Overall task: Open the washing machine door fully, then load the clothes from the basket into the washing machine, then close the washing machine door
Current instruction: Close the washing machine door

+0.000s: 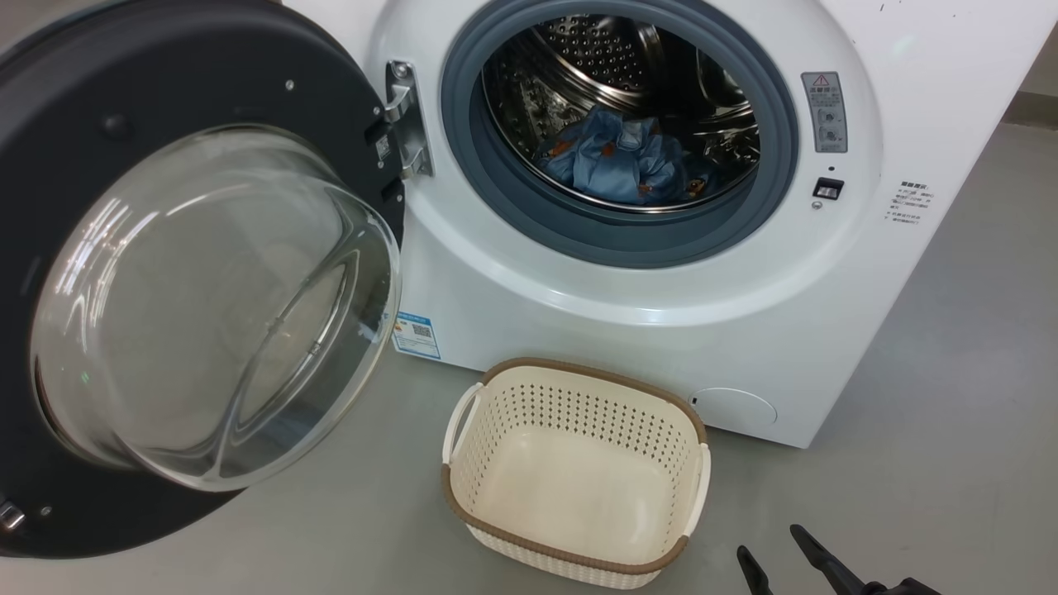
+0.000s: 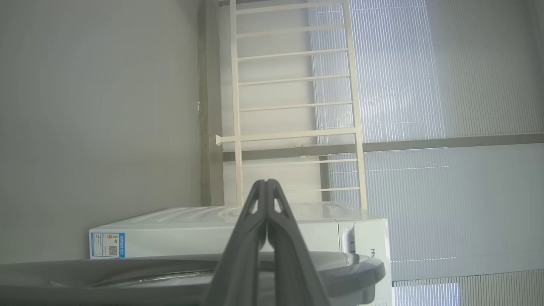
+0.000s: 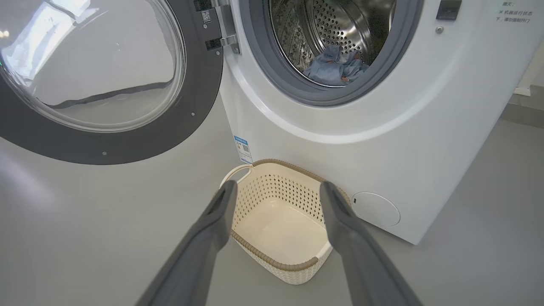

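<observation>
1. Two grippers, neither holding anything: the left gripper point(image 2: 267, 182) has its fingers pressed flat together; the right gripper point(image 3: 278, 186) has its fingers spread wide.
2. Door point(image 1: 207, 297) stands swung open at the washer's point(image 1: 661, 330) left, hung on a metal hinge point(image 1: 409, 124); its clear window point(image 1: 248, 248) bulges toward the head camera, ringed by the dark rim.
3. Washer stands on the grey floor point(image 1: 950, 413); a grey gasket point(image 1: 496, 182) rings its mouth; the steel drum point(image 1: 628, 74) is in open view.
4. Clothes point(image 1: 616, 157) lie bunched at the bottom of the drum, just behind the gasket's lower lip; light-blue fabric with orange-brown motifs.
5. Basket point(image 1: 595, 376) stands upright on the floor, just before the washer's front and below the mouth; its cream bottom is in plain sight; a blue label point(image 1: 416, 335) sits on the washer's lower corner, near the basket's left handle.
6. Right gripper hovers over the floor near the basket's near right corner, apart from it; in the right wrist view the basket shows between the fingers.
7. Left wrist view is rolled sideways; the closed fingers point toward the washer's white body, apart from it; the door's edge crosses the bottom; a white rack point(image 2: 293, 106) and blinds point(image 2: 425, 85) stand behind.
</observation>
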`<state>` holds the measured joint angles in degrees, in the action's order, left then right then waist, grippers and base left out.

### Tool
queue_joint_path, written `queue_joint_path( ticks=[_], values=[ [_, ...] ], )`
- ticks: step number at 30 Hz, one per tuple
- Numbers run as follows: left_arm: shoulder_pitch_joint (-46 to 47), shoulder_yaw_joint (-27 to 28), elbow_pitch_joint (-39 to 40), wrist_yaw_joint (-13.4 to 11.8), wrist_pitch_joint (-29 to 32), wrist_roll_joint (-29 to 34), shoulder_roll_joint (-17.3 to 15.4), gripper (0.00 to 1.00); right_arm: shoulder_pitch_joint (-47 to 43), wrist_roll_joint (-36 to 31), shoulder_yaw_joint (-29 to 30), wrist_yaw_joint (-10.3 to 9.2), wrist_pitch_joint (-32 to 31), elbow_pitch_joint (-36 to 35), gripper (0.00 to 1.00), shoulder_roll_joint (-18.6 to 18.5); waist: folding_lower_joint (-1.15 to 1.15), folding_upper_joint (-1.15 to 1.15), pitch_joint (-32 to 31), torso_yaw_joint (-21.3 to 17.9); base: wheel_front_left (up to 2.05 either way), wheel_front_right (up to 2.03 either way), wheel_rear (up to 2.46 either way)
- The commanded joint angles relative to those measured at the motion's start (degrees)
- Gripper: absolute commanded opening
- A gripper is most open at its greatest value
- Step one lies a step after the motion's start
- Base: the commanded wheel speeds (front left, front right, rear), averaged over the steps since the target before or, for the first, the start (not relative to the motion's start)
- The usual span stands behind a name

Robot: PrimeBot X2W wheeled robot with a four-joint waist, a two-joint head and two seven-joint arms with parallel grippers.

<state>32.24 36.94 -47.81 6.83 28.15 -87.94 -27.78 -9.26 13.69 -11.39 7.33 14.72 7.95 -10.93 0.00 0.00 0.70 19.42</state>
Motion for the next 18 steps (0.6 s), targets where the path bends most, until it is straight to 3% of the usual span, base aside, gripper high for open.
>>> queue_joint_path(
  ticks=[1, 18],
  values=[
    [0.8, 0.3, 1.1, 0.4, 0.7, 0.3, -3.5, 0.00, 0.7, -0.3, -1.2, 0.16, 0.3, -1.5, 1.00, -1.1, 0.00, 0.00, -0.1, 0.0, 0.00, 0.00, 0.00],
    [-0.1, -3.0, 0.8, 0.6, 7.0, 0.2, -0.5, 0.00, 0.5, -0.1, -1.5, 0.16, 0.3, -1.5, 1.00, -2.0, 0.00, 0.00, 0.0, 0.2, 0.00, 0.00, 0.00]
  ],
)
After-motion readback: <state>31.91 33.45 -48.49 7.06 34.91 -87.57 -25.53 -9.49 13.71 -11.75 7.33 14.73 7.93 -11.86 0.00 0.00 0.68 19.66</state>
